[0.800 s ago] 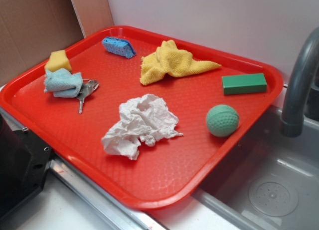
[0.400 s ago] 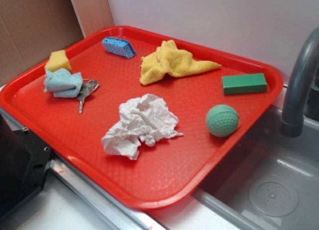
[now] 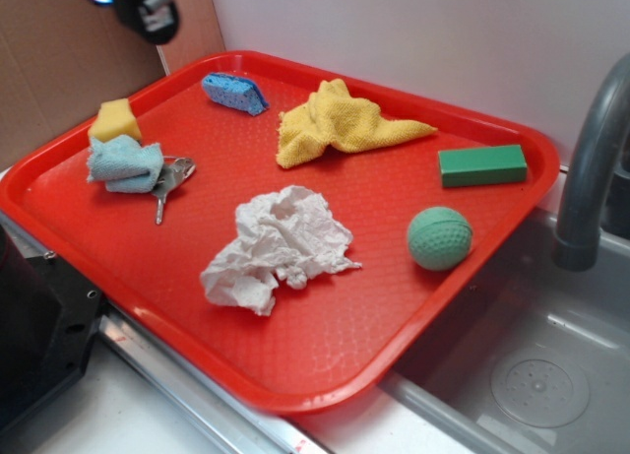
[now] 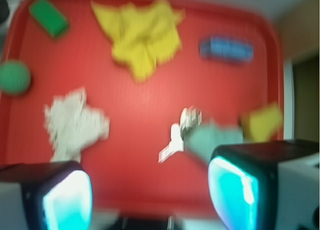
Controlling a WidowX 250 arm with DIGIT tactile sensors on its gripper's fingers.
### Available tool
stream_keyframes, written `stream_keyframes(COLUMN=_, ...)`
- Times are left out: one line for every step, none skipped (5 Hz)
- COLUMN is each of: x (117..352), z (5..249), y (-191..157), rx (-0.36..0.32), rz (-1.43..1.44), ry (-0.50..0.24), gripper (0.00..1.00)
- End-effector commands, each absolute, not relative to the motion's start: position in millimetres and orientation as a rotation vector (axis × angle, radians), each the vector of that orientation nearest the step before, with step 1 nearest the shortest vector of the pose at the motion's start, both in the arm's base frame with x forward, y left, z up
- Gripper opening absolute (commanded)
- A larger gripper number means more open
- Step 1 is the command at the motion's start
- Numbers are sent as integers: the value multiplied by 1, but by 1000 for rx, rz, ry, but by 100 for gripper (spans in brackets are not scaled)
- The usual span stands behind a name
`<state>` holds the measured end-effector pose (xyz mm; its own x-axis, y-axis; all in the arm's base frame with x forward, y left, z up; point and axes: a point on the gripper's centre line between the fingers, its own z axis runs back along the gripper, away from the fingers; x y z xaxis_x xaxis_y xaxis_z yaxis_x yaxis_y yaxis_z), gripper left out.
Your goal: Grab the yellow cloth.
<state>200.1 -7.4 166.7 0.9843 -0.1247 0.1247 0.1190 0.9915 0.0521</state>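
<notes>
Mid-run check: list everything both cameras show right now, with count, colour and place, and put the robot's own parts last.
tray: 1, red, beside the sink
yellow cloth: 1, mustard yellow, crumpled, far middle of tray
tissue wad: 1, white, tray centre
blue sponge: 1, blue, far edge
yellow sponge: 1, yellow, left edge
light-blue cloth: 1, pale blue, just in front of the yellow sponge
keys: 1 bunch, metal, touching the light-blue cloth
green block: 1, green, right side
ball: 1, green, dimpled, right near edge
faucet: 1, grey, over the sink
sink: 1, grey, right of tray
gripper: 1, black, fingers apart, holding nothing, above the tray's left side
</notes>
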Motion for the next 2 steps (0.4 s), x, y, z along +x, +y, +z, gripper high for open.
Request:
stream_keyframes(x=272, z=121, y=-15, rx=42, rz=-249, ry=-207, gripper=100)
stream_keyframes(x=286, z=93, y=1, rx=95, rz=-225, ry=-170, gripper=100)
